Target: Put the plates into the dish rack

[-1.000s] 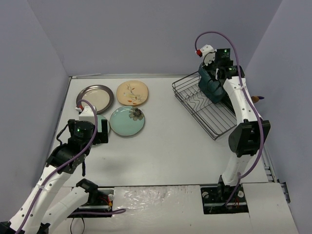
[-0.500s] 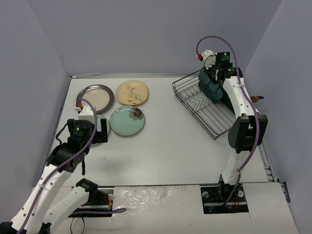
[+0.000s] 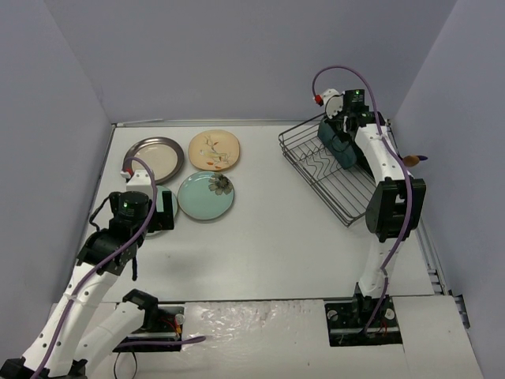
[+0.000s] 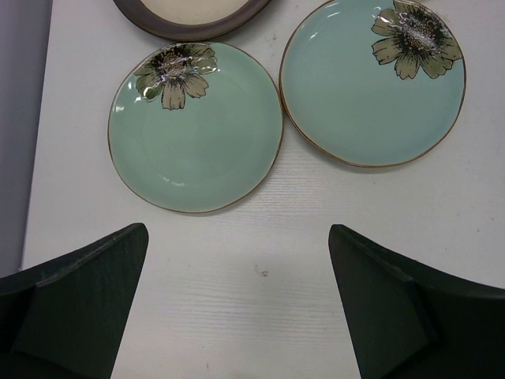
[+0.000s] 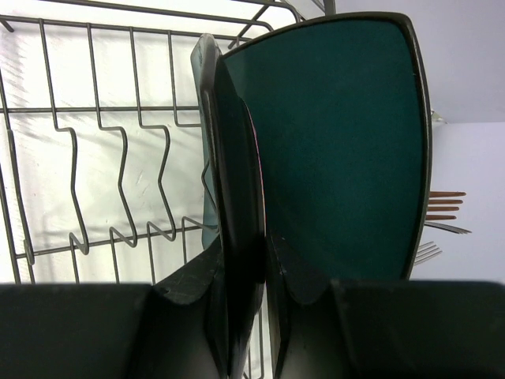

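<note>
Above the white table [image 3: 276, 237], right gripper [image 5: 241, 268] pinches a teal plate [image 5: 331, 142] upright to suit the dish rack [image 3: 331, 185] slots; left gripper [image 4: 237, 237] gapes wide.

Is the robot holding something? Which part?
Yes. The right hand pinches a dark teal plate by its rim, upright at the dish rack. The left hand is open, holding nothing.

Top view: one mint plate [image 4: 193, 130] lies mostly under the left pincer [image 3: 163, 215] | left wrist: grey-rimmed plate [image 4: 189, 14] cut by the top edge | right wrist: teal plate [image 5: 339, 142], lower rim behind the right pincer [image 5: 245, 268]; cutlery [image 5: 443, 213], tips only past that plate; dish rack [image 5: 102, 158] cropped at the left edge
</note>
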You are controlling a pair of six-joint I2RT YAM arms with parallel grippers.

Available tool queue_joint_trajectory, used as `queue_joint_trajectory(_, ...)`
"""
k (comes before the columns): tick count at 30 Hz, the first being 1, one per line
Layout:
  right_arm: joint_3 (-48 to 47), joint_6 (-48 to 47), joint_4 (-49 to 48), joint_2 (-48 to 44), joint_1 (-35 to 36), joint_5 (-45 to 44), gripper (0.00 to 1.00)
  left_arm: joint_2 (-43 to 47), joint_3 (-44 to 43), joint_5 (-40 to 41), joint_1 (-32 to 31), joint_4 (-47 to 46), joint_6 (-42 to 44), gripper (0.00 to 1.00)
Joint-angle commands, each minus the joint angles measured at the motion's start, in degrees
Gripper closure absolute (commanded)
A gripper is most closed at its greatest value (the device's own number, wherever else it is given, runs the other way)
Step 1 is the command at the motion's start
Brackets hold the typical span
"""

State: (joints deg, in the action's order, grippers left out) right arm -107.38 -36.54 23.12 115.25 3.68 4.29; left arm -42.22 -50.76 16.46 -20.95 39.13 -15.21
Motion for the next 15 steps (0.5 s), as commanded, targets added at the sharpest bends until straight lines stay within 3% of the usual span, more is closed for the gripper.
queue_joint_trajectory(1,-4.21,-0.82,-3.89,-0.07,-0.35,-1.96,1.00,-0.32,-1.27,-1.24,1.07,-2.83,0.71,0.03)
queue_joint_trajectory(4,-4.42,-0.63,-3.88,0.61,-0.17,-2.70,0.97,-0.50,-1.18,-1.26,1.26,-2.84,0.71,0.03)
queue_joint_trajectory(5,-4.42,-0.49,-3.95,0.88,-0.24,-2.63,0.88,-0.64,-1.18,-1.33,1.26,-2.84,0.71,0.03)
queue_joint_trajectory(7,-4.53,-0.34,-3.89,1.39,-0.19,-2.86,0.81,-0.80,-1.27,-1.36,1.39,-2.77,0.71,0.03)
queue_joint_trajectory(15,-5.28,0.40,-3.95,2.70,-0.33,-4.11,0.76,-0.93,-1.18,-1.52,1.95,-2.85,0.63,0.03)
